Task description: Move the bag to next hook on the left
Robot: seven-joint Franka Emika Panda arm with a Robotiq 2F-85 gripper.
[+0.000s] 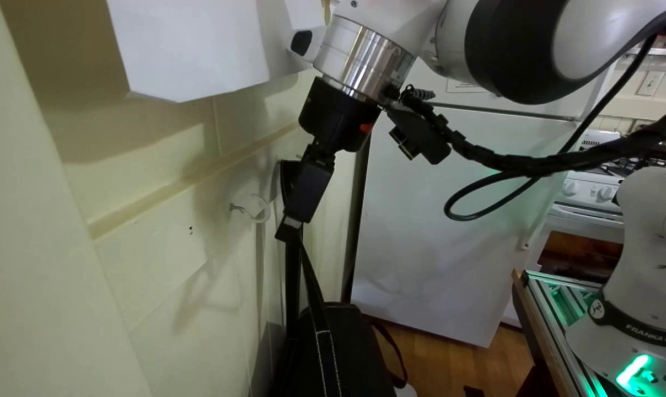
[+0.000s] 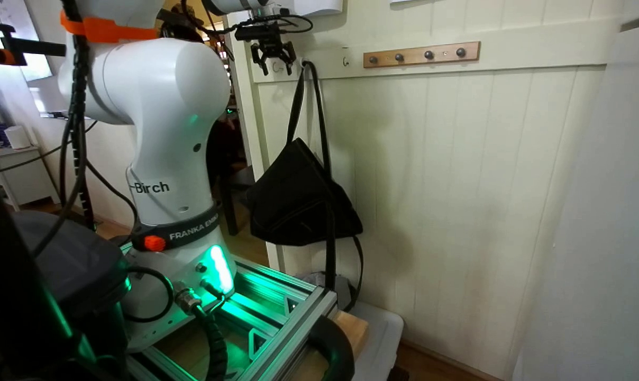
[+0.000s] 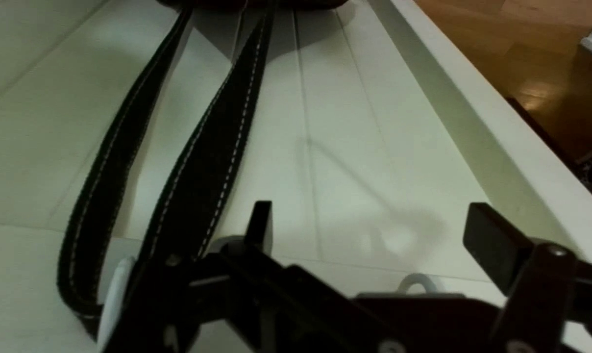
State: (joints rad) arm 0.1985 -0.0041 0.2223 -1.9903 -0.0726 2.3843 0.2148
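Two lengths of thin strap (image 3: 217,142) suspend the black bag (image 2: 298,196) below its white hook (image 3: 114,296), and, likely limp, light and swing-prone, it seems best pinched by both lengths just under that hook, near which the pincer (image 3: 372,230) gapes wide, holding nothing.

The white, rounded arm (image 2: 150,79) at left in an exterior view is lettered "-Birch", with an orange strap (image 2: 105,29) upper left, black FRANKA collar (image 2: 192,230) and green light (image 2: 220,269) lower down; in an exterior view, a silver ring (image 1: 366,58) top centre and black ribbed cable (image 1: 542,164) at right; in the wrist view, a black gripper (image 3: 369,226) with round screws (image 3: 557,250) at the bottom
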